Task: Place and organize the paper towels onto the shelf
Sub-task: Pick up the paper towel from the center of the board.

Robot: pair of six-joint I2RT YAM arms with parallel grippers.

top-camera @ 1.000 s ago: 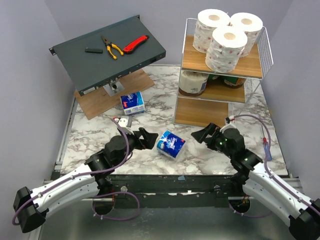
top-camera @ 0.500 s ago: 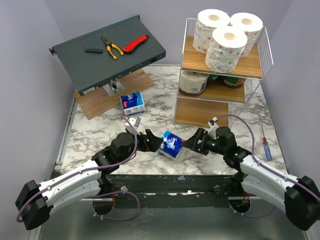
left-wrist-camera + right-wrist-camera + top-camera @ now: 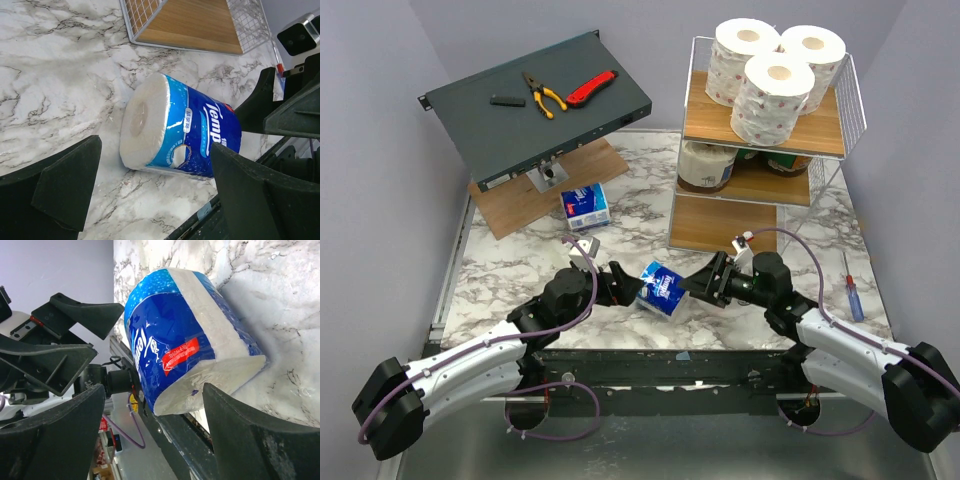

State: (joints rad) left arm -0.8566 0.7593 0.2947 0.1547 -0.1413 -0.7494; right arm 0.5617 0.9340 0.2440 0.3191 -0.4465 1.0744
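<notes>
Between left hand (image 3: 632, 284), right hand (image 3: 695, 285) | pack (image 3: 662, 288) on side, axis diagonal | both spread, empty

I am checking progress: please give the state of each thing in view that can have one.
Blue-and-white wrapped paper roll: on its side on marble table, ungripped.
Left gripper: open beside it.
Right gripper: open beside it.
Three white pink-printed paper rolls: upright, top board of white wire shelf.
Small blue-and-white wrapped pack: on table, unshelved.
</notes>
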